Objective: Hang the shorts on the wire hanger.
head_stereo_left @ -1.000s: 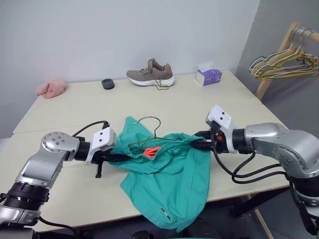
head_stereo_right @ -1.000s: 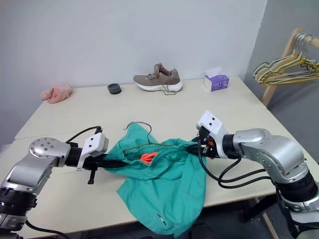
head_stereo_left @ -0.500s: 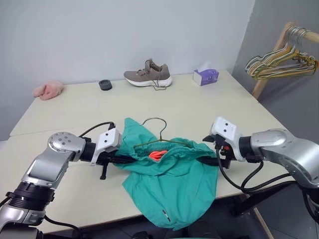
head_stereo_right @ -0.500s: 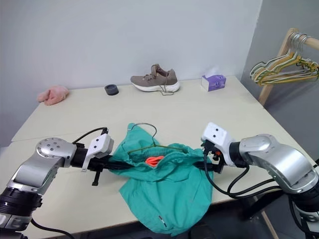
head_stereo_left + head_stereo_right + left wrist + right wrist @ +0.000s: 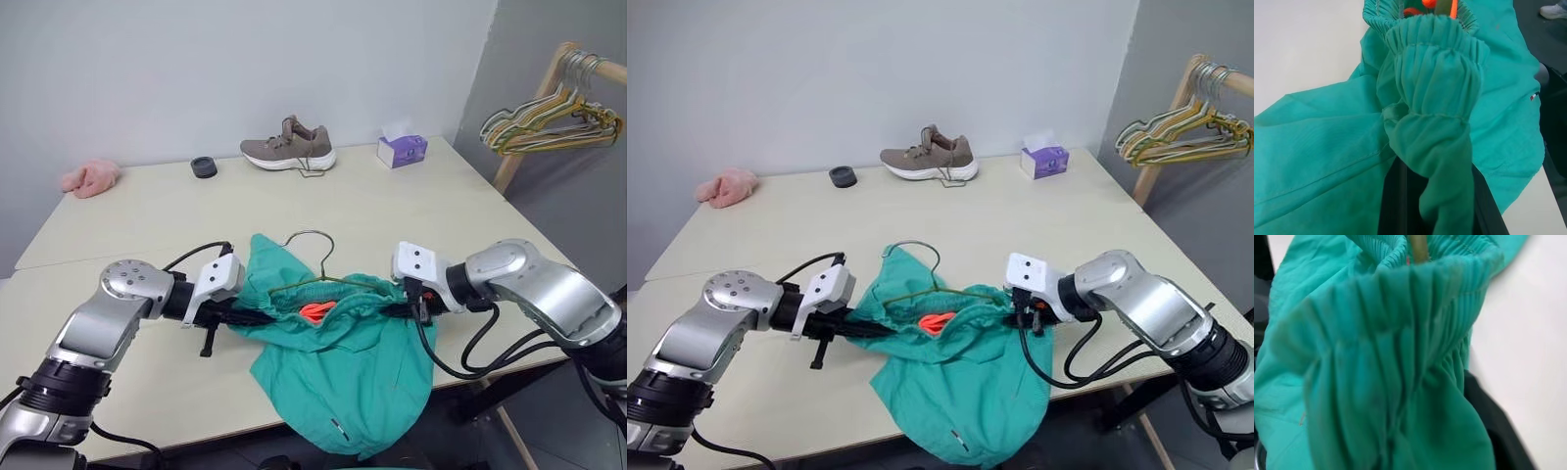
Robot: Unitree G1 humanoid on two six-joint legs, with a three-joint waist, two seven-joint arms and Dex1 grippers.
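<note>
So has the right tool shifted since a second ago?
Yes. The right tool has dropped lower and nearer the front edge of the beige table, gripping the teal-green fabric shorts at their waistband.

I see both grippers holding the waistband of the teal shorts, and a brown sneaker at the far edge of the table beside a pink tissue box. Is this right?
Not quite: the tissue box is purple, as the left eye view shows. The rest holds: both grippers, left and right, grip the shorts at the waistband, and the sneaker stands at the table's far edge.

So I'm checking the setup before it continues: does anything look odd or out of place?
A tan sneaker sits on the table, and the teal-green shorts hang bunched over its front edge.
</note>
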